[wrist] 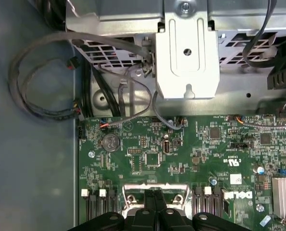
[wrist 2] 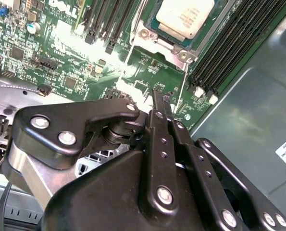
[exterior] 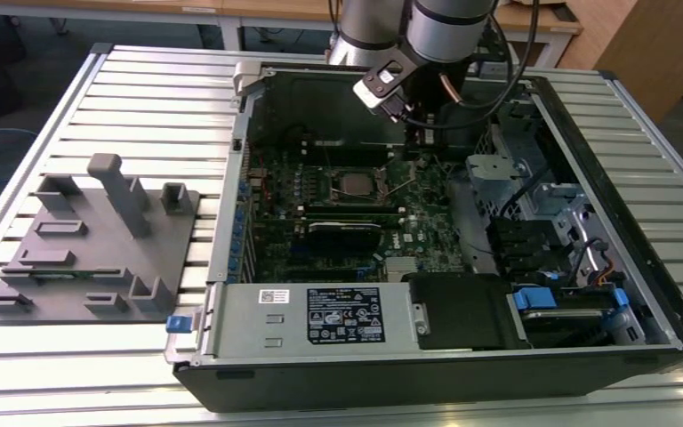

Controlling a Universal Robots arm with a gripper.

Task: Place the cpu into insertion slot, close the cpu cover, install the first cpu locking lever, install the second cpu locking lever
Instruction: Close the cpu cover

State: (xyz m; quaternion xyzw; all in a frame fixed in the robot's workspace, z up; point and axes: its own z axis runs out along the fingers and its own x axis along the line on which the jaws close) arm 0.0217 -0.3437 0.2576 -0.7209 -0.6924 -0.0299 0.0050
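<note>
Green board (wrist 2: 75,67): cpu (wrist 2: 186,17) flat, top upward.

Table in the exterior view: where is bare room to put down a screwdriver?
Bare slats of the table lie beyond the grey fixture, and again in front of it. Inside the case it is crowded: board, cables, arm.
</note>
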